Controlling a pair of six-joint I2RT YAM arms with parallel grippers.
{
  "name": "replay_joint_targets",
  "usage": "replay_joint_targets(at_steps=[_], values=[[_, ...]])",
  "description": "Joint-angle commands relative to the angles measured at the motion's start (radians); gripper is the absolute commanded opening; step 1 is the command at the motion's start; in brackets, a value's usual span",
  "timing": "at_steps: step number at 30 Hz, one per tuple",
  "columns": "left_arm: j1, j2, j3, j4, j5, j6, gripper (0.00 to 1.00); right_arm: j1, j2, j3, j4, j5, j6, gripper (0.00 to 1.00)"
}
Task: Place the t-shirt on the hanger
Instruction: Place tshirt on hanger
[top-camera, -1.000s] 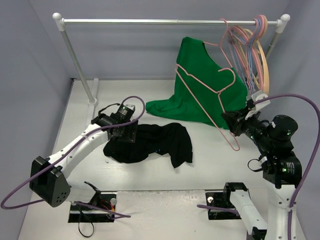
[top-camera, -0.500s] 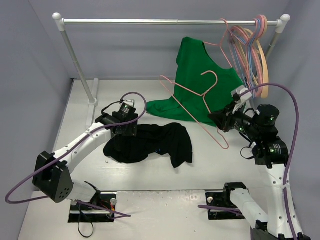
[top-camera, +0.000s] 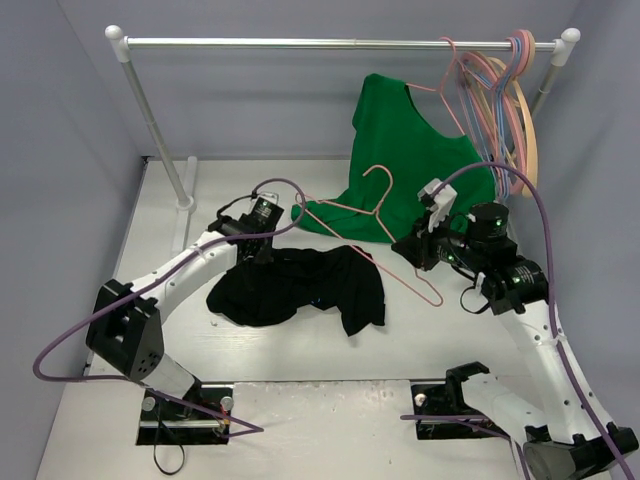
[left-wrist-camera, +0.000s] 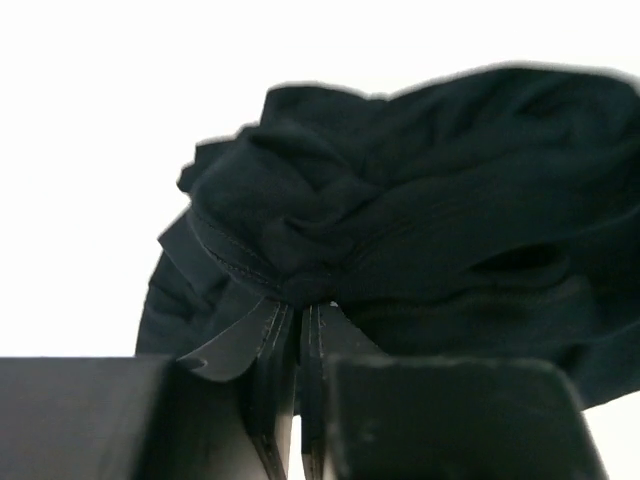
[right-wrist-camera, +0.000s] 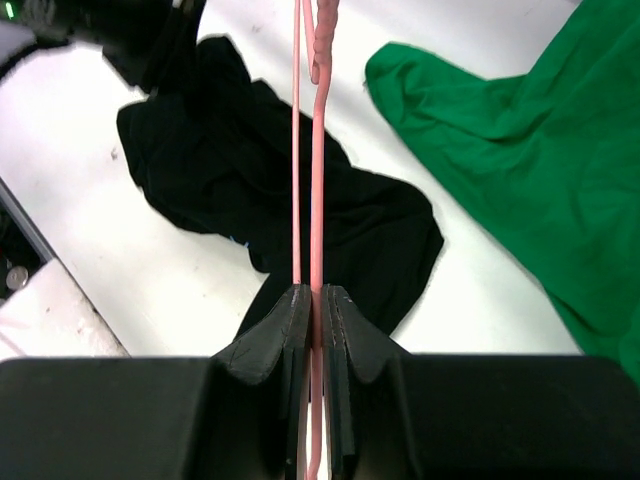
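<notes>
Your left gripper (left-wrist-camera: 300, 318) has its jaws pressed nearly together on a bunched fold of the black t-shirt (top-camera: 320, 290), at the cloth's upper-left edge. The rest lies crumpled on the table (top-camera: 300, 350) in the centre of the top view.

Your right gripper (right-wrist-camera: 312, 305) is clamped on the thin wire of the pink hanger (right-wrist-camera: 319, 150). It holds the hanger in the air at centre-right, tilted, with 1 shoulder tip reaching toward the left gripper just above the shirt.

Expect the shirt to be light, limp and prone to sagging, so 1 pinch probably gathers several layers. You cannot tell from these views whether the pinched fold is the neck or the hem. An open edge would be the better hold for threading the hanger in.

The wire looks light and springy and may pivot in the jaws. Keep it away from the green t-shirt (top-camera: 400, 140) at upper right.
</notes>
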Motion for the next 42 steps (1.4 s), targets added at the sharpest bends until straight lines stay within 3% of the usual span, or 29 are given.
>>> replay_joint_targets(at_steps=[1, 12, 32, 42], values=[[0.01, -0.007, 0.133, 0.003, -0.066, 0.053, 0.01, 0.043, 0.021, 0.0, 0.048, 0.058, -0.031, 0.0], [0.142, 0.045, 0.285, -0.045, 0.098, 0.116, 0.01, 0.141, 0.036, -0.031, 0.073, 0.053, -0.047, 0.0], [0.143, 0.05, 0.383, -0.129, 0.247, 0.142, 0.01, 0.222, 0.13, -0.078, 0.177, -0.028, -0.104, 0.0], [0.108, 0.022, 0.426, -0.14, 0.373, 0.139, 0.01, 0.232, 0.177, -0.163, 0.508, -0.062, -0.008, 0.0]])
